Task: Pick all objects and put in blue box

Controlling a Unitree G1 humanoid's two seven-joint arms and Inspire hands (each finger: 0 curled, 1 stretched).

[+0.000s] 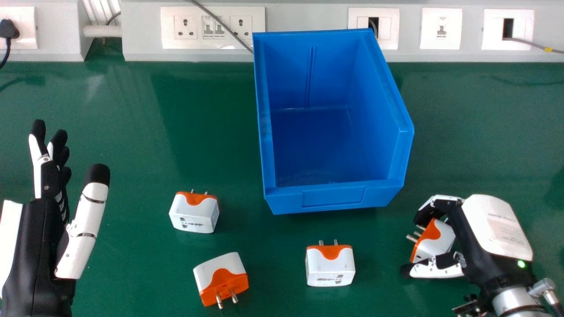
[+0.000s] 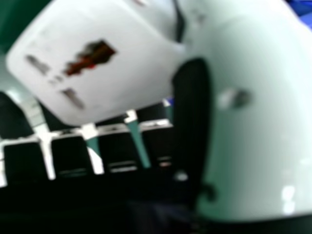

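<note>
Right hand (image 1: 478, 246): curled round a white-and-orange plastic plug adapter (image 1: 436, 240); pick seemingly in hand
Blue open-topped plastic box (image 1: 333, 197): left of that adapter; next likely calls for lifting, carrying, releasing inside
Left hand (image 1: 37, 251): open, empty

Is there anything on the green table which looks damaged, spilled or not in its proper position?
I see nothing spilled or damaged. Only one plug adapter looks odd: its pins point toward the robot, while the other two loose adapters have their pins pointing away.

box wall (image 1: 403, 154) near right fingers (image 1: 425, 215), open top
</note>
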